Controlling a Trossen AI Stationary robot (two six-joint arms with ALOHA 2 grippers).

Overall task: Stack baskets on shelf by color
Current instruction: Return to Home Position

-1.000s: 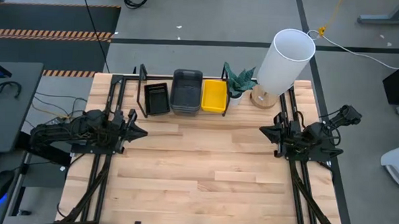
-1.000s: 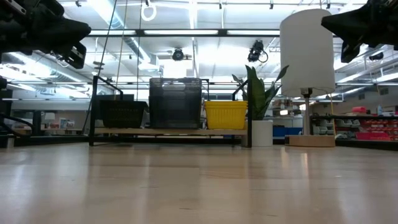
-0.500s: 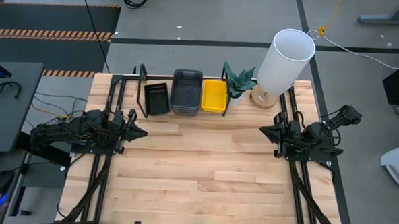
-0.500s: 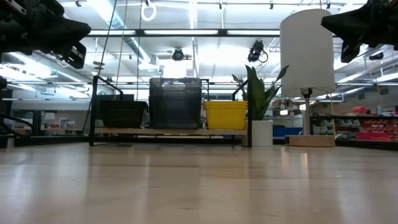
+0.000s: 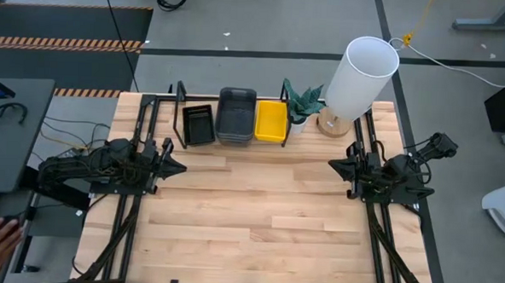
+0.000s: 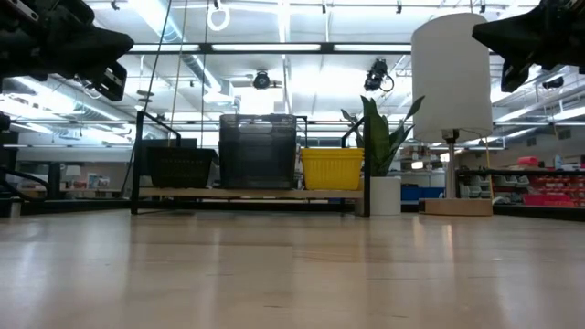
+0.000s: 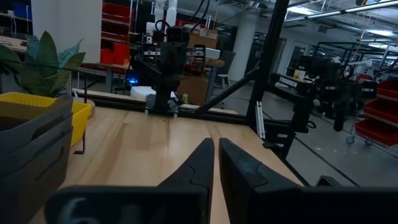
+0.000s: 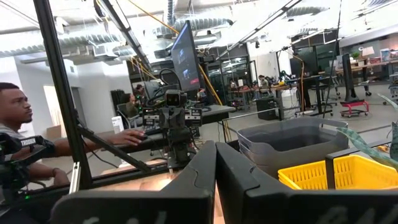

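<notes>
On the shelf (image 6: 247,194) sit black baskets (image 5: 197,125), grey baskets (image 5: 236,115) & yellow baskets (image 5: 270,121) (grey in the middle), w/ left gripper (image 5: 181,166) & right gripper (image 5: 331,166), fingers together, well apart from shelf, off its ends.

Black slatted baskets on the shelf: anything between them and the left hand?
Nothing visible. Bare wooden tabletop lies between the left hand, shut at the table's left side, and the black slatted plastic baskets on the black-framed light-wood shelf. Right hand waits opposite.
</notes>
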